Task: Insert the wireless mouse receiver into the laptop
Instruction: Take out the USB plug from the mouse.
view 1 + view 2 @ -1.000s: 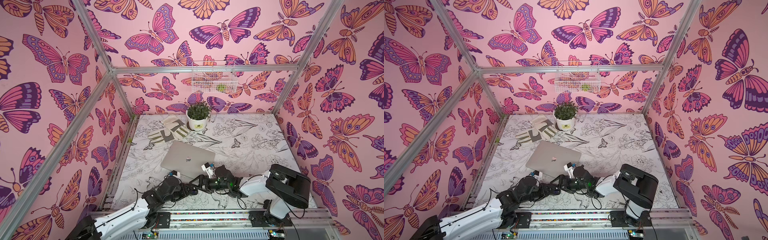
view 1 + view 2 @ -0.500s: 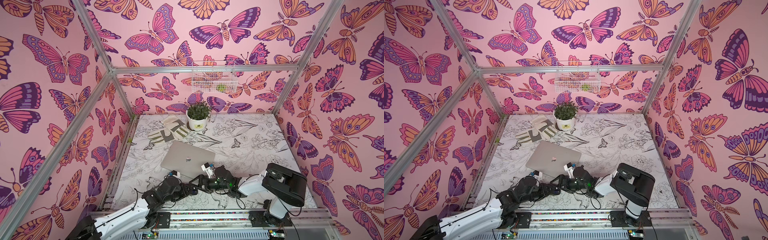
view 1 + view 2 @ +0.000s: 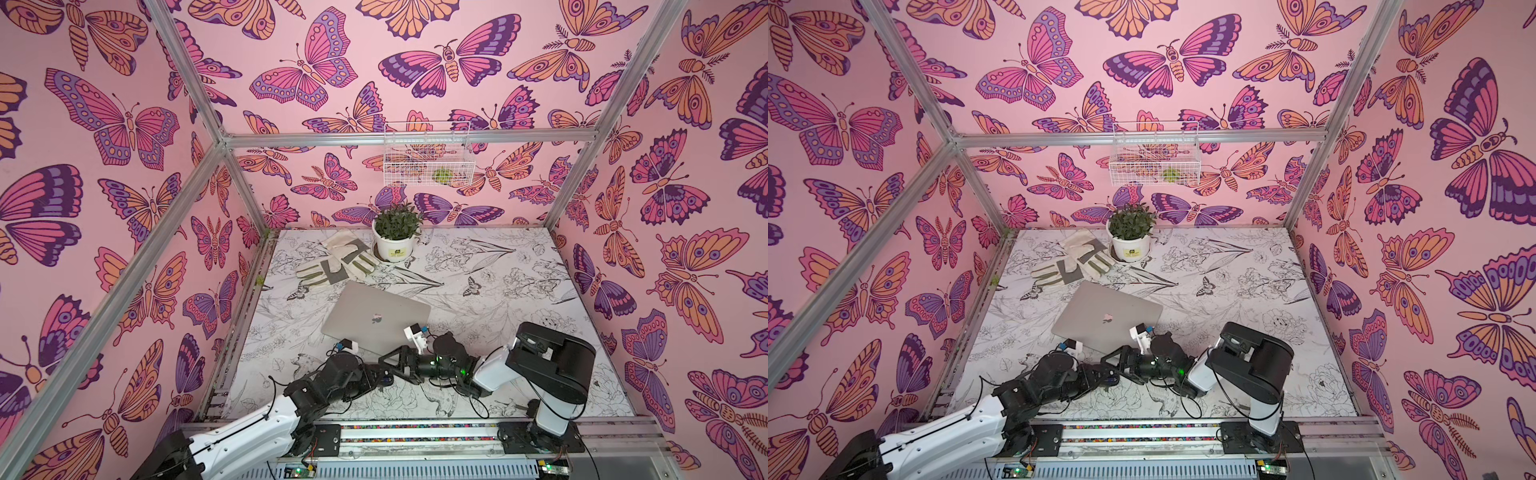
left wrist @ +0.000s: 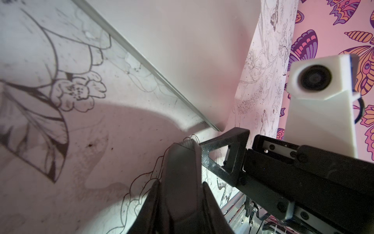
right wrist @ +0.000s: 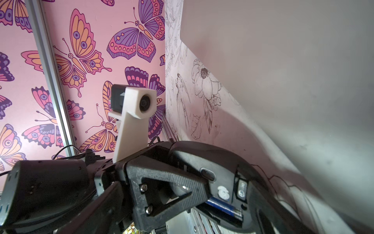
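Note:
The closed silver laptop (image 3: 374, 320) lies in the middle of the table, and both arms meet just in front of its near edge. My left gripper is shut on a black mouse (image 5: 222, 162), held off the table with its underside and a blue battery (image 5: 222, 206) showing. My right gripper is open, and its fingers (image 5: 162, 172) have their tips at the mouse's open battery bay. The wireless mouse receiver is hidden, so I cannot tell whether it is pinched. The left wrist view shows the laptop (image 4: 182, 50) close by and the right gripper's fingers (image 4: 232, 137).
A white pot with a green plant (image 3: 395, 245) and a pair of work gloves (image 3: 336, 266) sit behind the laptop. A white wire basket (image 3: 428, 160) hangs on the back wall. Metal frame posts and the base rail (image 3: 415, 432) border the table.
The right arm's black upper link has shifted a little to the left. Both grippers stay together at the mouse, in front of the laptop.

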Tool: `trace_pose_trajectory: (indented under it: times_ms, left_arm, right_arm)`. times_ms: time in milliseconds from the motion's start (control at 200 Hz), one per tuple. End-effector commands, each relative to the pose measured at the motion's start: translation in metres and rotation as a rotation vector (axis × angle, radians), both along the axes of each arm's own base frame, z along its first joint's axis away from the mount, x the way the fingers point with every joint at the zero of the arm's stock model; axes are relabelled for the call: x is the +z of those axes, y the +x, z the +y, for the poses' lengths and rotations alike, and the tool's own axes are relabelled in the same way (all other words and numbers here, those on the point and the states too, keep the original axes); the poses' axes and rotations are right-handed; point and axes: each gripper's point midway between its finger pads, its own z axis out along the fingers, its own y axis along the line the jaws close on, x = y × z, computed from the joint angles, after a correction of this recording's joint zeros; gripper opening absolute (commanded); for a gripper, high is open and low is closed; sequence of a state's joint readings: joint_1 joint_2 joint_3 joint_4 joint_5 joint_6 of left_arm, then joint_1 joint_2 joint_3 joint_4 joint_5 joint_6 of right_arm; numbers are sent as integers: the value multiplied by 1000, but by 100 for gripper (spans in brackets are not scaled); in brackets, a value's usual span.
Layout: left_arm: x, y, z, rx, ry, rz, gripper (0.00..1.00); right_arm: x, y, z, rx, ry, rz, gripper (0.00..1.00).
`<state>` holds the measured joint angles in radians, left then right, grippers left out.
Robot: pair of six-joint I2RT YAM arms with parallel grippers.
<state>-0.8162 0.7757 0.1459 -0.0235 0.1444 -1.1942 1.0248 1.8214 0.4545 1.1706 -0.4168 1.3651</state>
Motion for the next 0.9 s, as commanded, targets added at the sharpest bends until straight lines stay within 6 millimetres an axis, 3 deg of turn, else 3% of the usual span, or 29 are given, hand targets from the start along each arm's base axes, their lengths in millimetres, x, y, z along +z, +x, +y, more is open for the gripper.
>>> trace_pose_trajectory:
  times_ms: [0,716,891]
  left_arm:
    - [-35,-25,16,-43,106,119,0]
    - [-52,-32,27,-33,161,150,0]
    - [-56,-34,31,-23,170,157,0]
  right_arm:
    - [53,-23,19,121,195,-58,96]
    - [118,-13,16,104,338,-173,97]
    - [126,-12,11,92,350,-180,97]
